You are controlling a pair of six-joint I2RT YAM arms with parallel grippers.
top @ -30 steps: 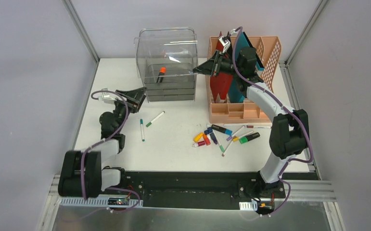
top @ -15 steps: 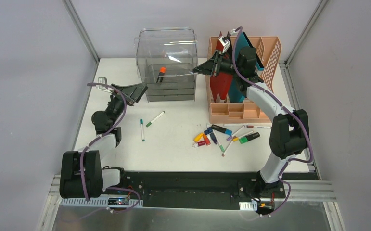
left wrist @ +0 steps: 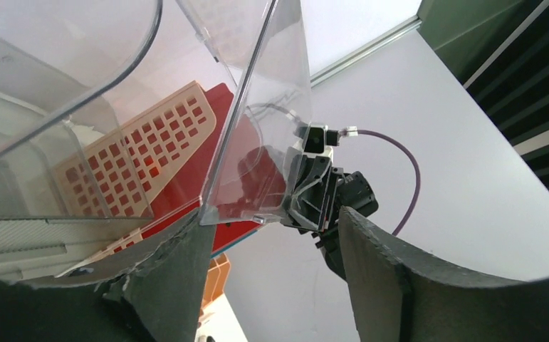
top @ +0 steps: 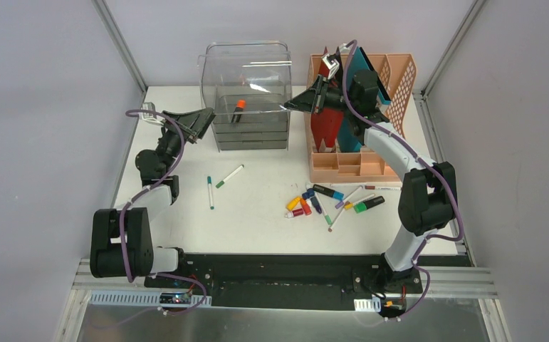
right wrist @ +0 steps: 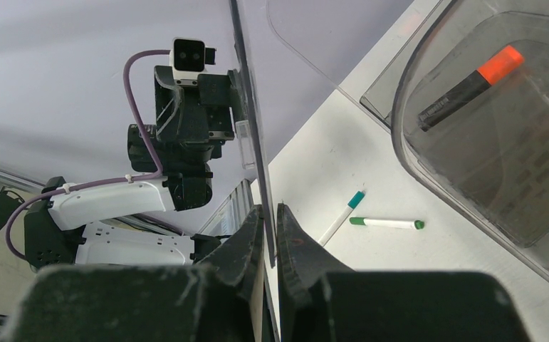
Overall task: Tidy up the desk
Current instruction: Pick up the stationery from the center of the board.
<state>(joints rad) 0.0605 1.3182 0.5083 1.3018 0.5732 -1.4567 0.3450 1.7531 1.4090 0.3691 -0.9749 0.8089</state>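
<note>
Counts
- 1 desk [top: 257, 214]: the white top, lying under everything else in the cell.
- 1 clear drawer box [top: 246, 78], at the desk's far middle; taken as landmark.
- 1 peach file rack [top: 392, 78], just right of the box.
- 2 green-capped pens [top: 229, 176], loose on the desk in front of the box, near each other but apart.
- 1 heap of markers [top: 328, 199], in front of the box and to its right. About ten; several overlap, so the count is unsure.

Containers
- The box's top compartment holds 1 black marker with an orange cap [top: 238, 110].
- The rack holds 1 red folder [top: 325, 128] and 1 teal folder [top: 362, 71], both upright.

Grippers
- Right gripper [top: 290, 105], at the box's right front corner: fingers pinched together on the edge of the box's clear flap [left wrist: 257, 142].
- Left gripper [top: 204, 121], at the box's left front corner: fingers apart, with the flap's lower corner in the gap. Neither finger is seen touching it.
</note>
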